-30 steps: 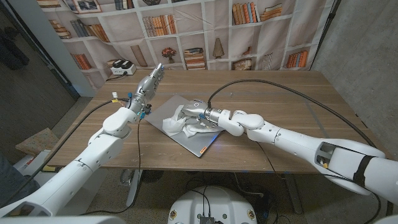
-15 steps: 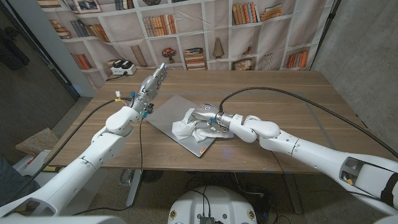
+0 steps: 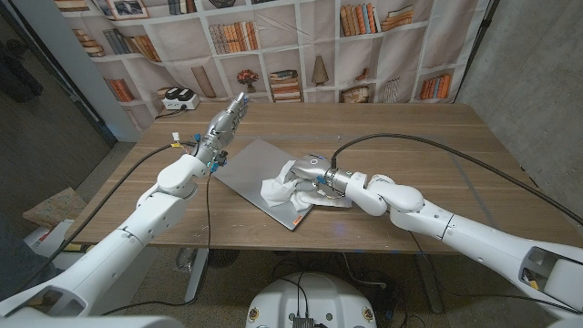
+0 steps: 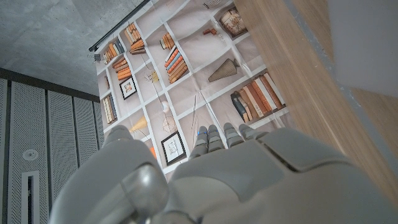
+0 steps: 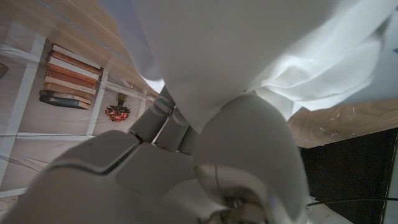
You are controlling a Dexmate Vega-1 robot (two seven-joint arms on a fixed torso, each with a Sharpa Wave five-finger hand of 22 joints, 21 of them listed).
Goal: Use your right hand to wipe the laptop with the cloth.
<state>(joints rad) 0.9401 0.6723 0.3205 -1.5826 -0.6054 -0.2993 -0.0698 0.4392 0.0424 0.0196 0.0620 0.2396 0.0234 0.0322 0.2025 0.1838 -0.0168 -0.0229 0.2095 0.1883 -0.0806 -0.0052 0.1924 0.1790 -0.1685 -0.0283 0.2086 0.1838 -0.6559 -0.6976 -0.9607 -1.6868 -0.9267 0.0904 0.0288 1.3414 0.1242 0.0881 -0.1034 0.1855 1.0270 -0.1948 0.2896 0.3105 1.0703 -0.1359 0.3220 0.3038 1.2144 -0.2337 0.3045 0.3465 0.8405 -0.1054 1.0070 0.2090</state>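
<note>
My right hand point(image 3: 308, 173) presses the bunched white cloth point(image 3: 277, 189) onto the closed laptop point(image 3: 248, 168) mid-counter; cloth looks soft and light (best gripped by its gathered folds), the lid probably slick.

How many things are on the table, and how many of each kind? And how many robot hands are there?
Laptop: 1
White cloth: 1
White charger box at the table's far left corner: 1
Robot hands: 2, the left hand and the right hand
Total: 3 things on the table, plus 2 hands.
</note>
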